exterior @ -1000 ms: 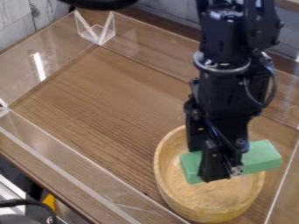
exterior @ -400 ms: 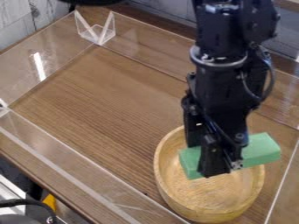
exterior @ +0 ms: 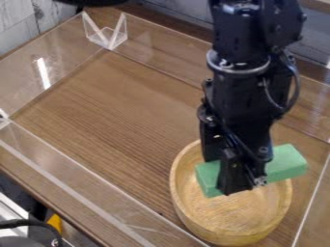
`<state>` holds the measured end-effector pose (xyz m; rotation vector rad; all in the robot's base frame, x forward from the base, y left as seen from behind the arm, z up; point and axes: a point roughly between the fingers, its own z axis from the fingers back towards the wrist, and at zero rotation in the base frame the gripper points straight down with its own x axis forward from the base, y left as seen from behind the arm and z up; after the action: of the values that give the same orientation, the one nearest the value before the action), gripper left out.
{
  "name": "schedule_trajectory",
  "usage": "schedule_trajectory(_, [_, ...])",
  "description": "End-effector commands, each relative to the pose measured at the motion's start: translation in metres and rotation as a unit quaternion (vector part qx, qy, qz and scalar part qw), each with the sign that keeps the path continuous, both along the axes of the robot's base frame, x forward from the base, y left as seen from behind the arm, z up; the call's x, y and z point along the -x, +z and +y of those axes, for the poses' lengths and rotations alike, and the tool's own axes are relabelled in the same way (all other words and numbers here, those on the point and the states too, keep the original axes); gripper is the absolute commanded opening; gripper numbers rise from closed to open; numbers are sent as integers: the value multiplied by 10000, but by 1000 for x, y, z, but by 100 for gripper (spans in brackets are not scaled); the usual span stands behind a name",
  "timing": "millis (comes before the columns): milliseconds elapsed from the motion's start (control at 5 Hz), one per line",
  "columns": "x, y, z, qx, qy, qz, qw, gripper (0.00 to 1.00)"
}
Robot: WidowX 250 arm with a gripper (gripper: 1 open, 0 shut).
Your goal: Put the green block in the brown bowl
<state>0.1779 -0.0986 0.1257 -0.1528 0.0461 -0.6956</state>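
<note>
Claw (exterior: 236,174) is closed on the block (exterior: 252,173), and it holds this green piece over the bowl (exterior: 230,214). Two ends of the block come out, one on each side of the black fingers, and the middle part is hidden behind them. The end at the right of the view reaches past the rim of the bowl and sits higher in the view than the other end, so the block looks slanted. Whether the block touches the bowl, I cannot tell. The bowl is round and light brown, and it stands on the worktop (exterior: 110,121), near the lower right of the view. Its inside shows below the block, and the claw covers a part of the upper rim. The arm (exterior: 248,72) is black and comes down from the top of the view. Well apart from the bowl, at the upper left, a small clear stand (exterior: 106,31) is on the worktop. At the lower left, some black cable (exterior: 33,225) is visible, with a small yellow thing (exterior: 54,222) beside it.
</note>
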Motion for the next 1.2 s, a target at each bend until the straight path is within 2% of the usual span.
schedule_trajectory(0, [-3,7,-2,66,92,-193,9997,0])
schedule_trajectory(1000, [1,2,-11,7,247,-189,9995,0])
